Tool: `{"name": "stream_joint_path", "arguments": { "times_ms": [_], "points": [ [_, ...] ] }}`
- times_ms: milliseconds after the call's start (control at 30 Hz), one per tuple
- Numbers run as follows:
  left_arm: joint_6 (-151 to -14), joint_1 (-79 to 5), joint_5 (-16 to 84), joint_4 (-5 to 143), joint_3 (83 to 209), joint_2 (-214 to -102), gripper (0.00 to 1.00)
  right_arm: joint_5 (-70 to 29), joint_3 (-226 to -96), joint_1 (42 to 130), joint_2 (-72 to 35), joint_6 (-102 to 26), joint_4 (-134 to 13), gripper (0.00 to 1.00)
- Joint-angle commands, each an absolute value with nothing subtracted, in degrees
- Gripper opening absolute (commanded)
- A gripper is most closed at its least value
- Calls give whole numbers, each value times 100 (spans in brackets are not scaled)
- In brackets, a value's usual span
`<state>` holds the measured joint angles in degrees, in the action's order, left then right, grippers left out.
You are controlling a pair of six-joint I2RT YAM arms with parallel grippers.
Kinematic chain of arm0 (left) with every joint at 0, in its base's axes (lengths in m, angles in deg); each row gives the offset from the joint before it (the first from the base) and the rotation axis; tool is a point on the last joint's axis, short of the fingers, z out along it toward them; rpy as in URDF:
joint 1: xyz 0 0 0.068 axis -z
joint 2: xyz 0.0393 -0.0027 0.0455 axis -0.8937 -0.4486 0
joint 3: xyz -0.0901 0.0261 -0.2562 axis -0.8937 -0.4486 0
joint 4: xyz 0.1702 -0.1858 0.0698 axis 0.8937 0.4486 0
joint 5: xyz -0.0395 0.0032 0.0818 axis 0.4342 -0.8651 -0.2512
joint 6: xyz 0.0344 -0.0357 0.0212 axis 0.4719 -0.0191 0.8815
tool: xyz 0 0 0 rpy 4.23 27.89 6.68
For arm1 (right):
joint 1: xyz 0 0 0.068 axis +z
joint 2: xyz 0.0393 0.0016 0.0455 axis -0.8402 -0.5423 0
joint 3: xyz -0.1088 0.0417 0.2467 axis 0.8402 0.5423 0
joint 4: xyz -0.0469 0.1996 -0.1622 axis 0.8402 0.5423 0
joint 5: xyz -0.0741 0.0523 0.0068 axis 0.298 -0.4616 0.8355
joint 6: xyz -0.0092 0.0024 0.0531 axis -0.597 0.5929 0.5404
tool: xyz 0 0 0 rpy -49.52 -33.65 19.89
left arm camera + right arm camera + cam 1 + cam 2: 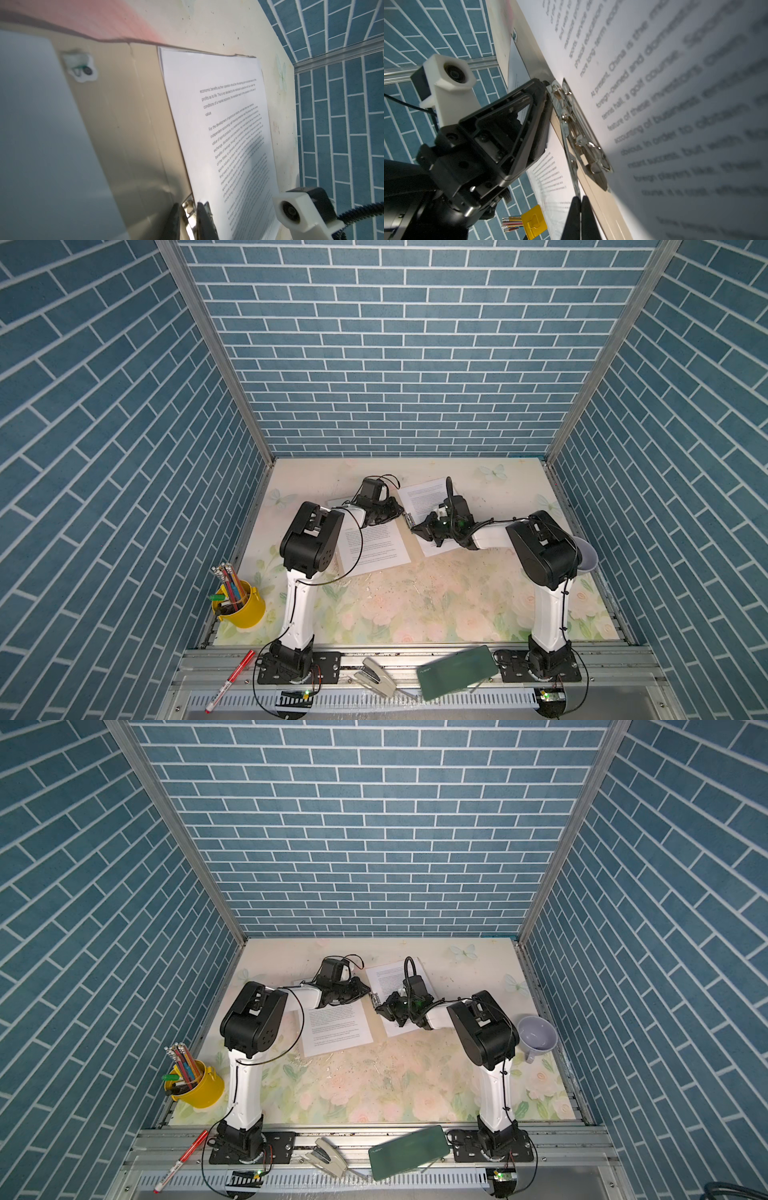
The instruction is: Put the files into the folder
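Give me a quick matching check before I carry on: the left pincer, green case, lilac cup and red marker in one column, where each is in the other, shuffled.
Things
1. left pincer
2. green case
3. lilac cup
4. red marker

Places
A. on the front rail, beside the right arm's base
B. closed on the silver clip of the folder
C. at the right edge of the table
D. across the front rail, left of the left arm's base

Pairs: 1-B, 2-A, 3-C, 4-D
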<state>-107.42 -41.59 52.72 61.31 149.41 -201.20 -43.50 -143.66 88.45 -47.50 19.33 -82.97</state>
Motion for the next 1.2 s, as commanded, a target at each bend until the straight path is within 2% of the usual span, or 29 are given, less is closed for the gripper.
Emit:
{"name": "stream_joint_path", "arguments": {
  "times_ms": [0,233,400,1167],
  "points": [
    [-10694,-4137,5253,6505,14961,-20392,18,-3732,-14094,8678,-5279,1604,-6992,2],
    [-10622,-4113,5246,6618,15047,-20468,18,-3733,-14018,8549,-5385,1483,-6970,1],
    [-10569,-4068,5260,6651,15102,-20489,22,-3756,-14106,8537,-5363,1384,-6853,1],
    [-10528,-3997,5442,6656,15229,-20600,21,-3264,-14132,8322,-6021,959,-6228,0]
  ]
}}
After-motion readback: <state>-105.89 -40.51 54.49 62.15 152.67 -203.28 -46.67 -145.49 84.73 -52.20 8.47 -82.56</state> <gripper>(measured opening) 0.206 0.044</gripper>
